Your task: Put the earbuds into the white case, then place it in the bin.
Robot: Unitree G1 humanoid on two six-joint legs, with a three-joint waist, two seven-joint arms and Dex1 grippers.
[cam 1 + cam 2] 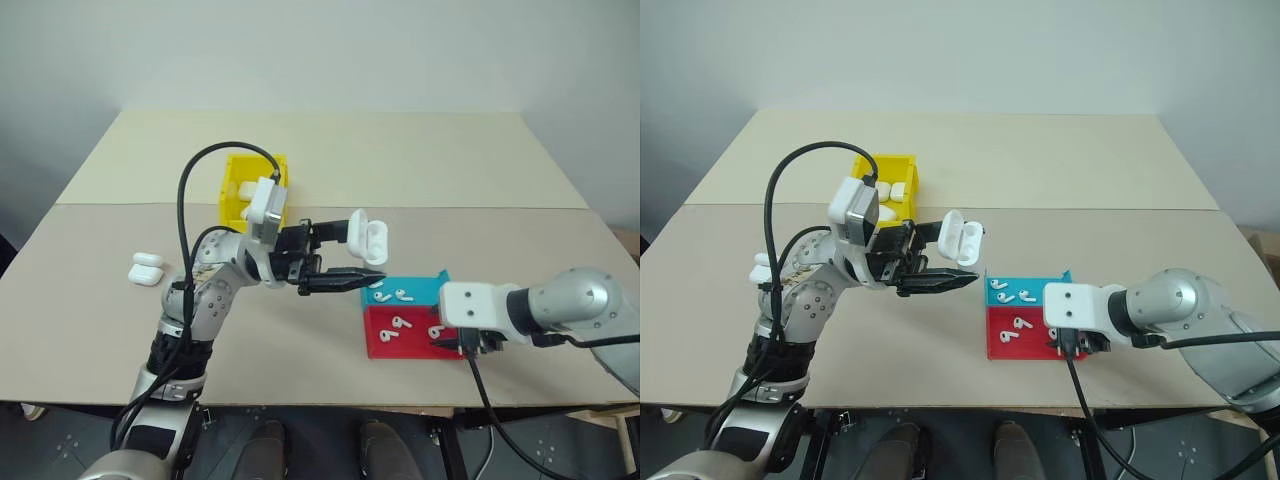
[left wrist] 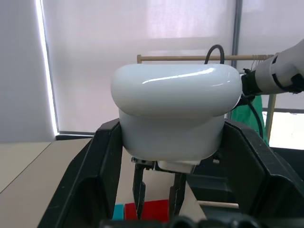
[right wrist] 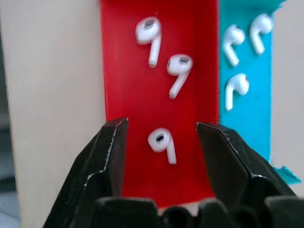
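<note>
Two spare white cases (image 1: 146,268) lie side by side on the table (image 1: 420,160) at the far left, just beside the left arm. Further back stands the yellow bin (image 1: 236,190), with white cases lying inside it. The left gripper (image 1: 345,258) is lifted above the table and points sideways toward the right arm; its black fingers are clamped on the white case (image 1: 366,237), whose lid stands open. To the right of that, a teal tray (image 1: 420,290) and a red tray (image 1: 385,340) sit touching each other, each holding three earbuds (image 1: 399,324). Over the red tray hangs the right gripper (image 3: 162,137), pointing down, its fingers apart on either side of one earbud (image 3: 161,144) and holding nothing.
</note>
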